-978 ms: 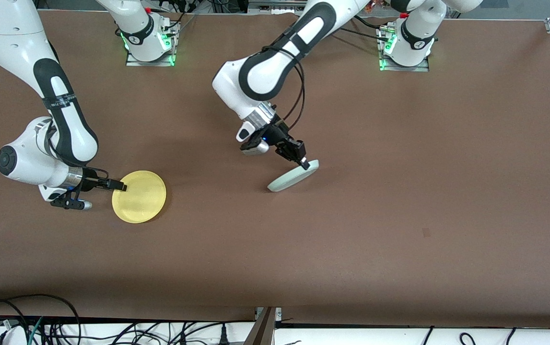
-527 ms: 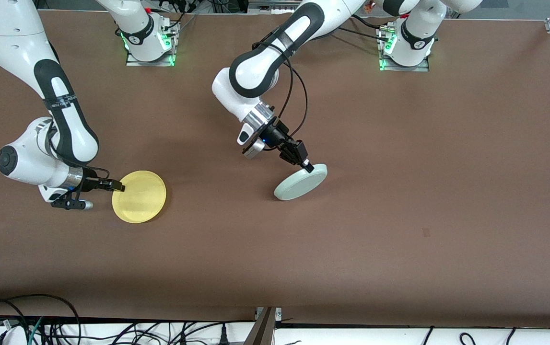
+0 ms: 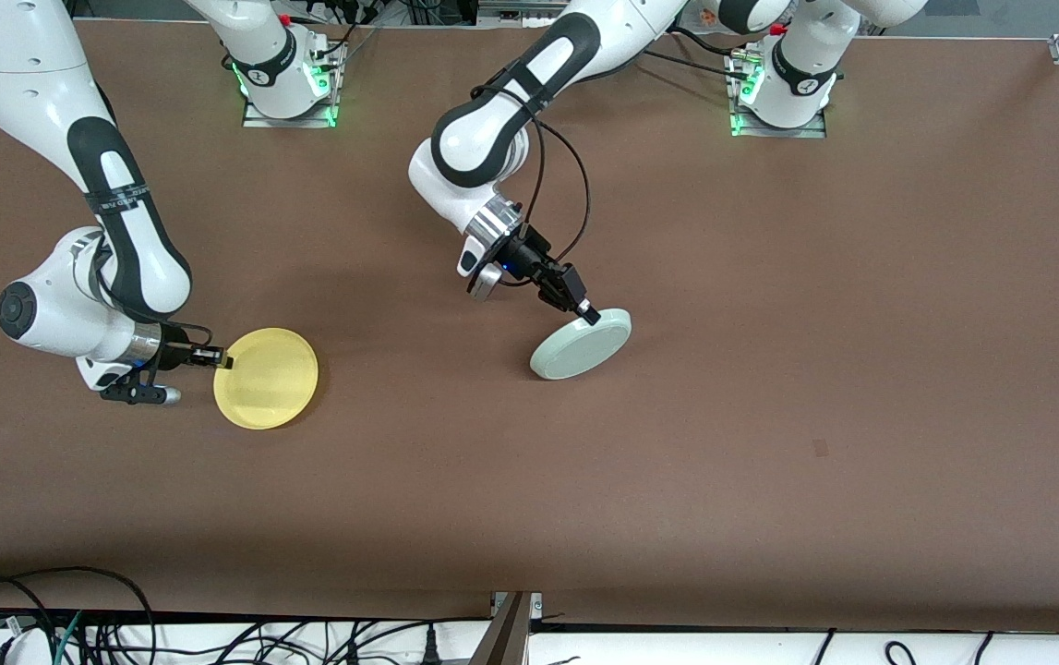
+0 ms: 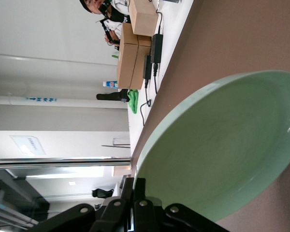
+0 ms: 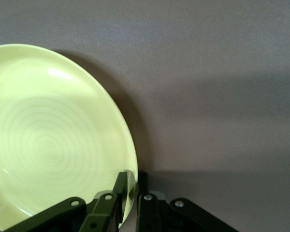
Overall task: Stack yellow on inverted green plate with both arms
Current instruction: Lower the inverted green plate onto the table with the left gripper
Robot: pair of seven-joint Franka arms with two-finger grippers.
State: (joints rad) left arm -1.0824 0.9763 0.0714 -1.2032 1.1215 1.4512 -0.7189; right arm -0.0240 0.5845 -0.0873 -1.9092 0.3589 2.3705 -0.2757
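The yellow plate [image 3: 268, 380] lies toward the right arm's end of the table. My right gripper [image 3: 225, 362] is closing on its rim, and the right wrist view shows the rim [image 5: 53, 140] between the two fingers of that gripper [image 5: 131, 180]. The pale green plate [image 3: 582, 344] is at the table's middle, steeply tilted, its duller face up. My left gripper [image 3: 590, 317] is shut on its upper rim. The plate fills the lower right of the left wrist view [image 4: 222, 145], with its edge in that gripper [image 4: 135, 184].
The brown table [image 3: 769, 277] has a small dark mark [image 3: 821, 448] toward the left arm's end. Both arm bases [image 3: 284, 78] [image 3: 783, 88] stand at the edge farthest from the front camera. Cables [image 3: 77, 619] hang below the nearest edge.
The left gripper has turned the green plate from steeply on edge to a less steep tilt and shifted it a little toward the left arm's end. The right gripper and yellow plate barely moved.
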